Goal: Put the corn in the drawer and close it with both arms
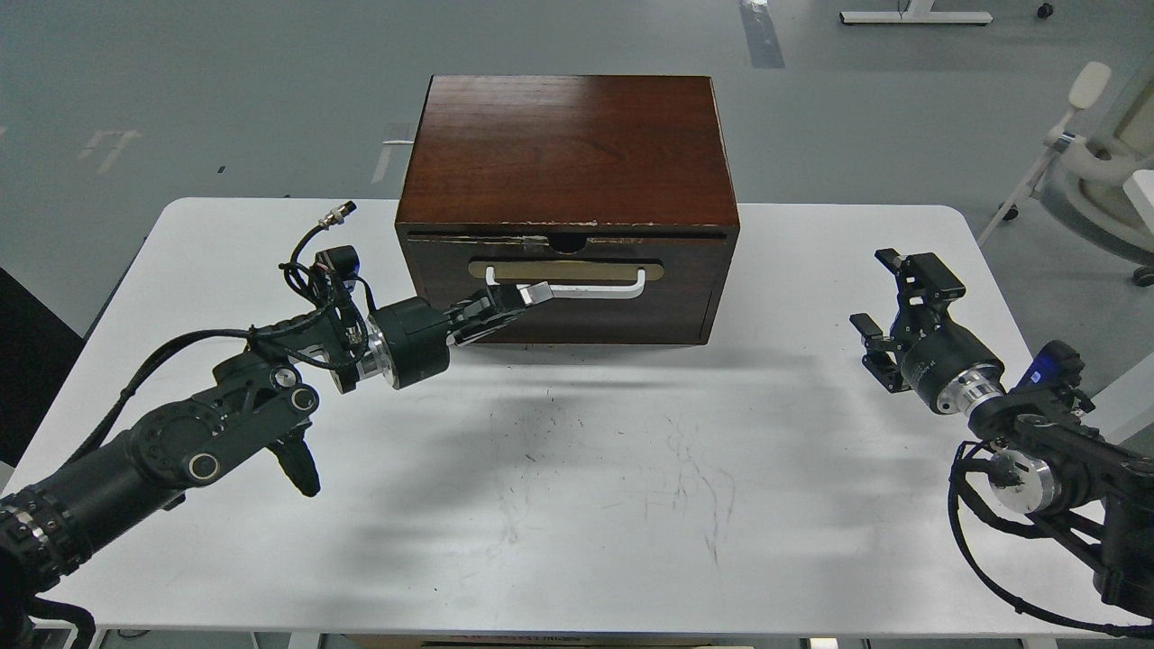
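The drawer (690, 275) is the upper front of the dark wooden cabinet (568, 144), with a tan oval plate (565, 269) and a white bar handle (599, 291). It sits pushed nearly in, still sticking out slightly from the cabinet. The corn is hidden; no yellow cob shows anywhere. My left gripper (526, 297) has its fingers together, with the tips against the drawer front at the left end of the handle. My right gripper (879, 290) is open and empty, hovering over the table well to the right of the cabinet.
The plain handle-less lower front (622, 329) lies under the drawer. The white table (595, 487) carries scuff marks in front of the cabinet. A white chair (1104, 171) stands on the floor beyond the right table edge.
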Controlling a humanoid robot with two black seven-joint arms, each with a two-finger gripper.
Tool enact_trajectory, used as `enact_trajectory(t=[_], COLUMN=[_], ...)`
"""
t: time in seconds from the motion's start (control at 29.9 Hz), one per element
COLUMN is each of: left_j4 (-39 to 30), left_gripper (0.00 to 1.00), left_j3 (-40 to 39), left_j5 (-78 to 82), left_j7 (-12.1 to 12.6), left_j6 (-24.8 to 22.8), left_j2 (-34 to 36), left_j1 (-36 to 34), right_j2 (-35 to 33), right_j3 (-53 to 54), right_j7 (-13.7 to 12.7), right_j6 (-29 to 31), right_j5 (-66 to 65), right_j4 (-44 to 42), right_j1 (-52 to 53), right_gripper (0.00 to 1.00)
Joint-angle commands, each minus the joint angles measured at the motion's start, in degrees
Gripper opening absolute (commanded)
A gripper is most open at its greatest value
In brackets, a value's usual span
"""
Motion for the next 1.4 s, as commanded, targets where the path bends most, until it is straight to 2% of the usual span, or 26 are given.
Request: enact_trajectory(t=[0.0, 0.33, 0.6, 0.67, 0.8, 0.87, 0.9, 0.94, 0.97, 1.0, 1.04, 1.27, 1.37], left_j4=[0.11, 0.64, -1.55, -3.58, -13.04, -17.1, -18.24, -20.34, -21.41, -23.07, -24.4, -24.59, -23.1], left_gripper=[0.0, 0.0, 0.0, 0.0, 0.0, 0.0, 0.06, 0.33, 0.51, 0.94, 1.0, 1.0, 1.0], left_j3=[0.0, 0.0, 0.61, 0.7, 0.53, -0.09, -0.17, -0.61, -0.88, -1.49, -2.36, -8.96, -9.32], left_j5=[0.0, -0.09, -2.9, -4.13, -8.51, -11.5, -12.82, -15.97, -17.65, -21.41, -25.36, -41.81, -45.25], left_j7=[-0.01, -0.01, -0.01, -0.01, -0.01, -0.01, -0.01, -0.01, -0.01, -0.01, -0.01, -0.01, -0.01], left_j6=[0.03, 1.26, -1.55, -2.78, -8.75, -9.37, -9.37, -9.37, -9.37, -9.46, -9.46, -8.85, -8.67], left_j2=[0.0, -0.44, 0.87, 1.84, 9.03, 11.77, 12.73, 14.74, 15.63, 17.38, 18.97, 23.72, 26.35], left_j1=[-0.01, -0.01, 0.17, 0.43, 1.57, 2.89, 3.06, 3.24, 3.33, 3.33, 3.33, 3.33, 3.5], right_j2=[0.01, 0.01, 0.01, 0.01, -0.16, -0.16, -0.25, -0.25, -0.16, -0.16, -0.16, -0.16, 0.01], right_j3=[0.01, 0.01, 0.01, 0.01, 0.36, 0.71, 0.8, 0.8, 0.8, 0.8, 0.8, 1.85, 2.82], right_j7=[0.0, 0.0, 0.0, 0.0, 0.0, 0.0, 0.0, 0.0, 0.0, 0.0, 0.0, 0.0, 0.0], right_j6=[0.0, 0.0, 0.0, 0.0, 0.0, 0.0, 0.0, 0.0, 0.0, 0.0, 0.0, 0.0, -0.17], right_j5=[0.0, 0.0, 0.0, 0.0, 0.0, 0.0, 0.0, 0.0, 0.0, 0.0, 0.0, 0.0, 0.0], right_j4=[0.0, 0.0, 0.0, 0.0, 0.0, 0.0, 0.0, 0.0, 0.0, 0.0, 0.0, 0.0, 0.0], right_j1=[0.0, 0.0, 0.0, 0.0, 0.0, 0.0, 0.0, 0.0, 0.0, 0.0, 0.0, 0.0, 0.0], right_gripper=[0.97, 0.97, 0.97, 0.97, 0.97, 0.97, 0.97, 0.97, 0.97, 0.97, 0.97, 0.97, 0.97])
